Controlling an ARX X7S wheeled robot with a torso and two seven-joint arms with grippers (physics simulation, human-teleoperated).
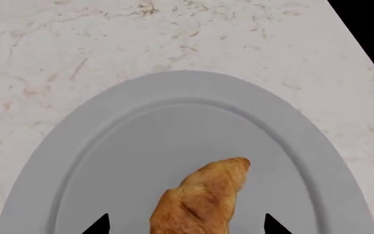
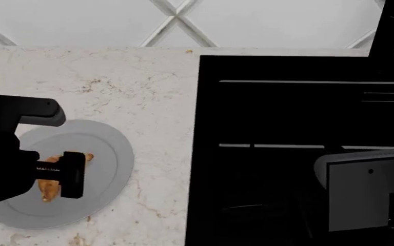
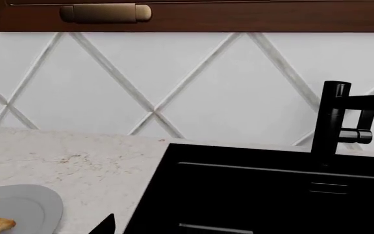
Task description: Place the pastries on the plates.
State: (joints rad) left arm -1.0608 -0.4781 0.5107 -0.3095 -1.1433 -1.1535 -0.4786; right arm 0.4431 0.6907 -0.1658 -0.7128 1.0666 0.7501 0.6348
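Left hand (image 2: 65, 174) hovers open over croissant (image 1: 203, 200) on grey plate (image 1: 141, 122).

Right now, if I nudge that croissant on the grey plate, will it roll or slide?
The croissant is a ridged crescent lying flat, so it probably slides, not rolls. The grey plate looks smooth, and its raised rim should stop it. It probably crushes easily.

Bare desk (image 2: 135, 92) open behind and right of grey plate (image 2: 111, 159). Croissant (image 2: 46, 187) occupies plate centre; left gripper (image 2: 70, 174) directly over it. Black sink (image 2: 307, 154) bounds desk on right; faucet (image 3: 333, 117) stands at sink's rear; tiled wall (image 3: 194, 87) closes back.
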